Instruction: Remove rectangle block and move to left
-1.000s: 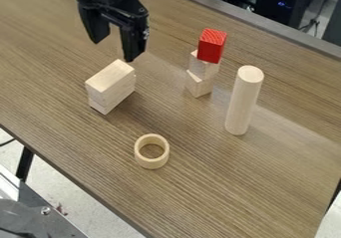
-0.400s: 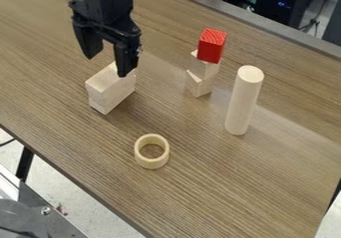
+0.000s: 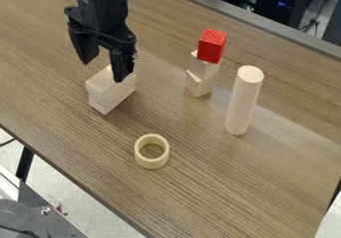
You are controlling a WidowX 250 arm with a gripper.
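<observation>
End effector (image 3: pixel 102 71) open above rectangular blocks (image 3: pixel 111 90)

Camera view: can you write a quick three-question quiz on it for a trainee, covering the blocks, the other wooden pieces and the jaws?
1. True or false: the red cube sits atop a stack of pale blocks.
2. Which piece stands upright just to the picture's right of that stack? (a) the ring (b) the cylinder (c) a rectangular block
3. Fill in open or shut: at the two stacked rectangular blocks, the jaws stand ____.
Key: 1 true; 2 b; 3 open
</observation>
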